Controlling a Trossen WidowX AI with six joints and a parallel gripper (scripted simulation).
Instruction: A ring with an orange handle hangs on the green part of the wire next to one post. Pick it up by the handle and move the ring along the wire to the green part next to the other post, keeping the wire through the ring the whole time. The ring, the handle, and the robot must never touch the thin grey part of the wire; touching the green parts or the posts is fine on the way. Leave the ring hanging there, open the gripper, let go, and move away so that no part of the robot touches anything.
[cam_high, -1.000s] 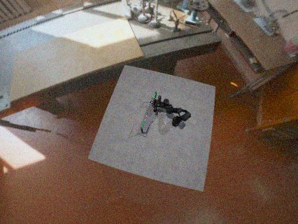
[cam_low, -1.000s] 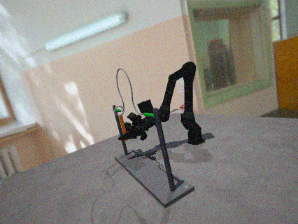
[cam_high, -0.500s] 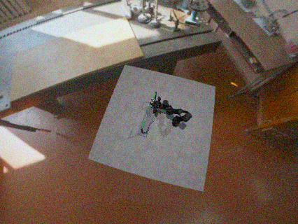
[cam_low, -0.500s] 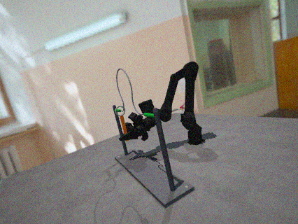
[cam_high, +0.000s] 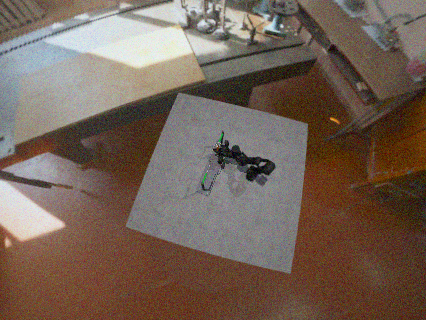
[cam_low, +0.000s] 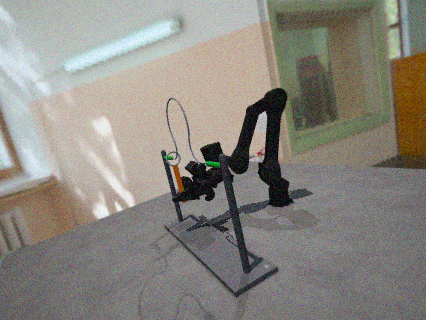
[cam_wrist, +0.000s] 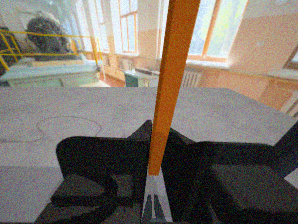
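The orange handle (cam_low: 178, 183) (cam_wrist: 169, 85) stands nearly upright, with its ring (cam_low: 172, 158) around the green part of the wire (cam_low: 169, 158) beside the far post (cam_low: 171, 185). My gripper (cam_low: 184, 194) (cam_wrist: 152, 124) is shut on the lower end of the orange handle. The thin grey wire (cam_low: 179, 116) loops high up and comes down to the green part (cam_low: 213, 164) at the near post (cam_low: 234, 215). In the top view the arm (cam_high: 245, 161) is raised beside the wire stand, with green segments showing (cam_high: 220, 137) (cam_high: 204, 177).
The stand's grey base plate (cam_low: 216, 256) (cam_high: 209, 182) rests on a grey table top (cam_high: 235, 220) (cam_low: 350, 240). The arm's base (cam_low: 278, 192) stands behind the near post. Desks and shelves surround the table on an orange floor (cam_high: 350, 250).
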